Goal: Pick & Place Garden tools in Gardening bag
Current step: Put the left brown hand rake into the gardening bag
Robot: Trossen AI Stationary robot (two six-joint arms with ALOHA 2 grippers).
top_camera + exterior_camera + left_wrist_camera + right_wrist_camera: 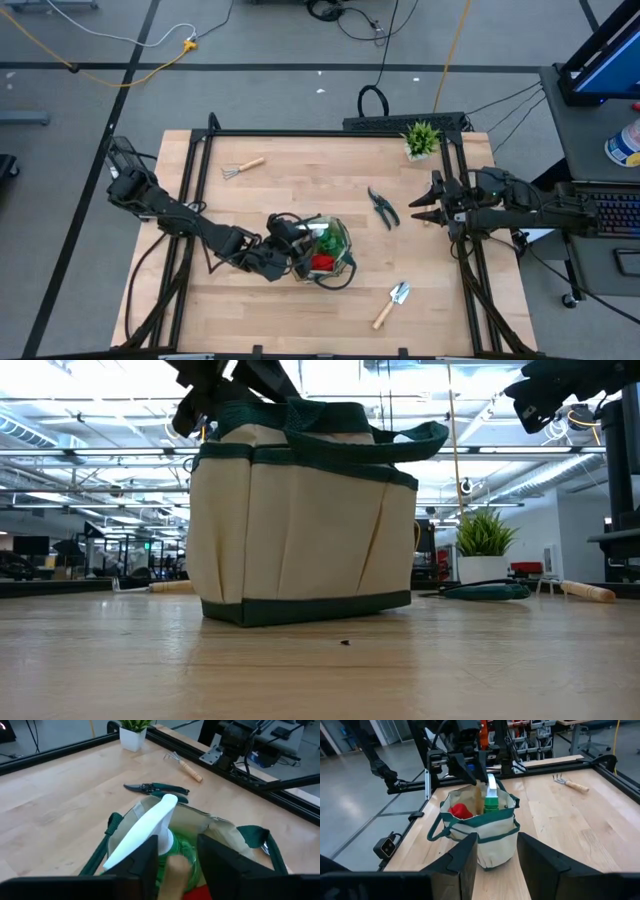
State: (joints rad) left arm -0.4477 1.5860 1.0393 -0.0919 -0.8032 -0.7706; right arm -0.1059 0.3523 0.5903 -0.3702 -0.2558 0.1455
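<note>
Beige gardening bag (305, 525) hides its red glove (461, 811) from the low view.

one gardening bag (335, 250), two rakes (240, 168), one trowel (392, 304), one shears (382, 207), one potted plant (421, 138).

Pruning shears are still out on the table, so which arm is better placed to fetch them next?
Probably the right. The right gripper hovers open just beside the pruning shears, while the left gripper is over the gardening bag with a wooden-handled tool between its fingers.
</note>
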